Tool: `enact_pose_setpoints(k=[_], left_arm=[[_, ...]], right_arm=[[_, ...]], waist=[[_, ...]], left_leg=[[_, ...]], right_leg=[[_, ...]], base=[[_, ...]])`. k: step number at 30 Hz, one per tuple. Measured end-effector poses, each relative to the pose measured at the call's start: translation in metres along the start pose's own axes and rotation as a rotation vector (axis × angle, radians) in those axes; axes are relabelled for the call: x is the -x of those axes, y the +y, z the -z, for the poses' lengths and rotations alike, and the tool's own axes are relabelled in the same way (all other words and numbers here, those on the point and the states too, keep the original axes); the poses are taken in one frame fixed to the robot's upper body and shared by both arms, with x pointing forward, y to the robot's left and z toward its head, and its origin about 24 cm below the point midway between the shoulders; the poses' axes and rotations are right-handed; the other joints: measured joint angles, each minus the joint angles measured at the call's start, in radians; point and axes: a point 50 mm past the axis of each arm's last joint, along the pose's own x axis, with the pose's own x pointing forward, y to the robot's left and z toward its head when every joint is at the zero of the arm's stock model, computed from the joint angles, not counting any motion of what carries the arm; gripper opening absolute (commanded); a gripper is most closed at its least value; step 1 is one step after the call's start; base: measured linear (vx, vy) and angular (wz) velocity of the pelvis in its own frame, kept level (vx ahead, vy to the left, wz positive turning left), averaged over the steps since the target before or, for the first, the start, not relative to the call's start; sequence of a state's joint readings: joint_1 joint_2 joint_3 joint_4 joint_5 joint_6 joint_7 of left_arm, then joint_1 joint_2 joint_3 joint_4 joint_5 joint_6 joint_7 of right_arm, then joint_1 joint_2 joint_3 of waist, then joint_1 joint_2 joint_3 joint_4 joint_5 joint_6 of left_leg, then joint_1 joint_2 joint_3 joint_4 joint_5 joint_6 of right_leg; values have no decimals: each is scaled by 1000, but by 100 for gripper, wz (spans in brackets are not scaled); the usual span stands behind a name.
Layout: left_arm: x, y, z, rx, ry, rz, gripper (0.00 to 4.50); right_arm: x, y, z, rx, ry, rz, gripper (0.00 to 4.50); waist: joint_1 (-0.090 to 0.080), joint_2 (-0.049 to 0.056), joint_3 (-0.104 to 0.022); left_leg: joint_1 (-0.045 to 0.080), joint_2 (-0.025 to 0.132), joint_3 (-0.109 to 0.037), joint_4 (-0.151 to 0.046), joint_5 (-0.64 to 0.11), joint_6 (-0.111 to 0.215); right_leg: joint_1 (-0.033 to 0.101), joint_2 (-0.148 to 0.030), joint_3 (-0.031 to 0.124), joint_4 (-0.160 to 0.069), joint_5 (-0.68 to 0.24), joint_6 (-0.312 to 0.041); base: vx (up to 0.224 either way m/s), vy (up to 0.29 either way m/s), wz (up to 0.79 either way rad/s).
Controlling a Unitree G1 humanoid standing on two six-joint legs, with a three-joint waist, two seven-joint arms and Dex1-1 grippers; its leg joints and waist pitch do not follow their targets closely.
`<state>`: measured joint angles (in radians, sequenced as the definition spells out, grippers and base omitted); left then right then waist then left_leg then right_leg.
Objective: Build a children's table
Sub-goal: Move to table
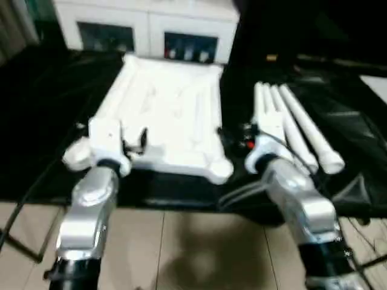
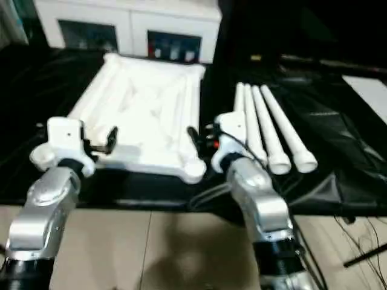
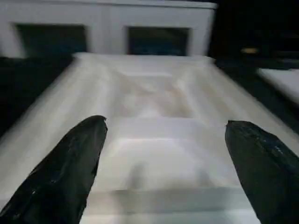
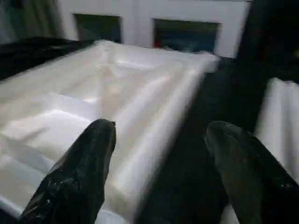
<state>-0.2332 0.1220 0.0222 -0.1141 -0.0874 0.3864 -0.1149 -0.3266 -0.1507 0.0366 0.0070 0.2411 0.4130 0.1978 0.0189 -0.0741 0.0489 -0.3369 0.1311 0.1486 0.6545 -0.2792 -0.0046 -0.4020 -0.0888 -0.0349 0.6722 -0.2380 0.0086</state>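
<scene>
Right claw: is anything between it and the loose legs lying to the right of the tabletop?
Nothing visible. The right claw, open, hovers over the dark gap between the tabletop and the legs, which lie side by side on the black cloth with nothing on them.

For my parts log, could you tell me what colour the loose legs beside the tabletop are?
The legs are plain white, clearest in the right eye view.

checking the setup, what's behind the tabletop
Behind the tabletop stands a white cabinet with two dark glass doors; small red and blue items show through one, too blurred to identify. Its base is covered by the black-draped work table's far edge.
</scene>
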Motion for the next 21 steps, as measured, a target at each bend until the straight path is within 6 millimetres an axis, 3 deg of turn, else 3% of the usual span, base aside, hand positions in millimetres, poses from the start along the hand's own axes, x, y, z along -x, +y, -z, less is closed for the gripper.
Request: enact_pose_setpoints(k=[1,2,3,6,8,11,12,17,19,21], left_arm=[[-1,-9,1,7,1,41,449],[-1,-13,0,9,-2,64,449],[-1,-13,-2,9,-8,70,449],[0,-11,-2,0,-10,77,449],[0,-11,-1,5,-4,81,449],[0,-10,2,9,7,79,449],[0,-10,2,10,6,81,449],[-1,-15,2,26,8,94,449],[-1,-14,2,25,8,91,449],[0,-11,2,23,8,83,449]], right_arm=[[2,-4,2,2,8,17,340],[3,-7,1,5,6,28,340],[3,-8,0,7,2,33,340],[3,-5,1,-6,3,26,340],[4,-3,2,-7,14,8,340],[5,0,-2,4,0,-17,340],[6,-2,-3,15,-1,-20,340],[8,-4,-4,36,2,-33,340],[8,-3,-3,36,2,-34,340],[6,-1,-3,36,3,-44,340]], waist=[[11,7,-2],[16,15,-5],[16,18,-6],[13,18,-6],[34,19,-6],[35,16,-5],[25,17,-3],[-21,13,-2],[-27,14,-2],[-30,16,0]], left_leg=[[1,2,-9,-2,-6,10],[1,6,-17,-7,6,-7],[1,12,-20,-12,19,-49],[-14,14,-20,-12,29,-66],[-7,42,33,-12,25,-74],[2,58,61,-12,16,-85],[0,56,50,-13,14,-80],[6,57,44,-14,14,-81],[12,58,41,-17,14,-81],[27,59,37,-26,13,-81]], right_leg=[[7,5,-1,-9,3,-4],[9,14,-3,-10,7,-12],[8,17,-6,-9,6,-13],[-4,22,-2,-14,16,-13],[-16,57,50,-29,30,-11],[-19,84,91,-43,52,-8],[-16,80,84,-46,53,-6],[-14,70,64,-48,53,-3],[-9,65,51,-53,52,-5],[6,65,44,-63,51,-8]], base=[[58,-49,-3],[58,-49,-3],[51,-32,-6],[0,0,0],[-3,25,-19],[-41,28,-49],[-54,-10,-25],[0,0,0],[0,0,0],[0,0,0]])
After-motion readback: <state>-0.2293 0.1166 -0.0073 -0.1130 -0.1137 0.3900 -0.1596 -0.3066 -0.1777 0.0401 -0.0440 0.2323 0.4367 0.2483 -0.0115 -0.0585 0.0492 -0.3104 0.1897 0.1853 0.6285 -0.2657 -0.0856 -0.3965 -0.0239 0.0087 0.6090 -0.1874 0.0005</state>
